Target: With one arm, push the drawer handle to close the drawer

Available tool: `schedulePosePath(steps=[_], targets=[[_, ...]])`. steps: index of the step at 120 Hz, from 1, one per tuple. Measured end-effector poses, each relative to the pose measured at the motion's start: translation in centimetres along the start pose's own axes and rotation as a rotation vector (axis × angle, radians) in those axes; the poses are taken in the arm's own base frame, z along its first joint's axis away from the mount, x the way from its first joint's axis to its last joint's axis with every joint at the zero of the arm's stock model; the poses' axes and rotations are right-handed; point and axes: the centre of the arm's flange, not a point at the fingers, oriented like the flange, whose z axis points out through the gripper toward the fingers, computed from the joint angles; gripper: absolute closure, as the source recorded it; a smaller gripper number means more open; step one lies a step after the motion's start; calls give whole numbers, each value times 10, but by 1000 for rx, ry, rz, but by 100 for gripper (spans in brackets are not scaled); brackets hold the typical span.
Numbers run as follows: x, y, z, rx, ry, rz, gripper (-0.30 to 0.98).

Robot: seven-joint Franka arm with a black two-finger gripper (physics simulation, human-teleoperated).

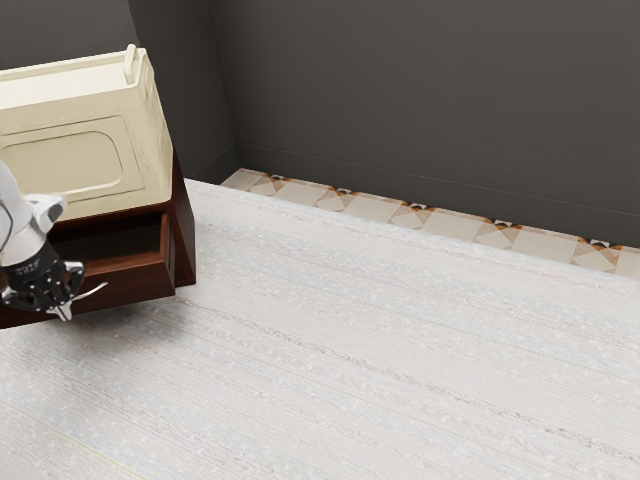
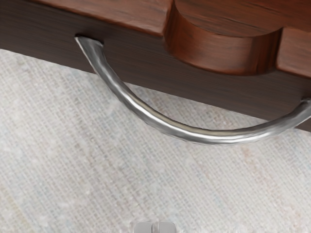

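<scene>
- Nearest: black gripper point(image 2: 155, 227), fingertips together, holding nothing.
- Just ahead: curved metal handle point(image 2: 194, 135), between fingertips and the open drawer point(image 2: 131, 58). Its length runs along the drawer front; the push should go across it, inward.
- Beyond: wooden cabinet point(image 1: 184, 230) topped by a cream box point(image 1: 65, 160).

Bench point(image 1: 400, 340) bright, soft light from above; wall point(image 1: 430, 100) past its far edge v. dim; drawer point(image 1: 125, 288) dark inside, w/ soft-edged shadow on bench nearby; wrist view: white glare streak along handle point(image 2: 184, 134); bench pale, drawer face behind handle in deep shade.
</scene>
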Motion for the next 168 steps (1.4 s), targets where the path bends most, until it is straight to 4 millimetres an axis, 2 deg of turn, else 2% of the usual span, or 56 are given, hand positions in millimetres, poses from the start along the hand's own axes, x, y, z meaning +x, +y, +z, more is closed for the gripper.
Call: schedulePosePath(steps=[8,42,66,78,100,127,147,168], targets=[[2,1,7,6,16,20,78],[12,7,16,21,94,100,78],[21,12,31,18,100,118,78],[27,15,31,10,114,122,79],[54,13,32,2,127,101,79],[89,28,36,-2,141,115,79],[117,29,39,1,150,109,79],[137,39,40,2,158,130,79]])
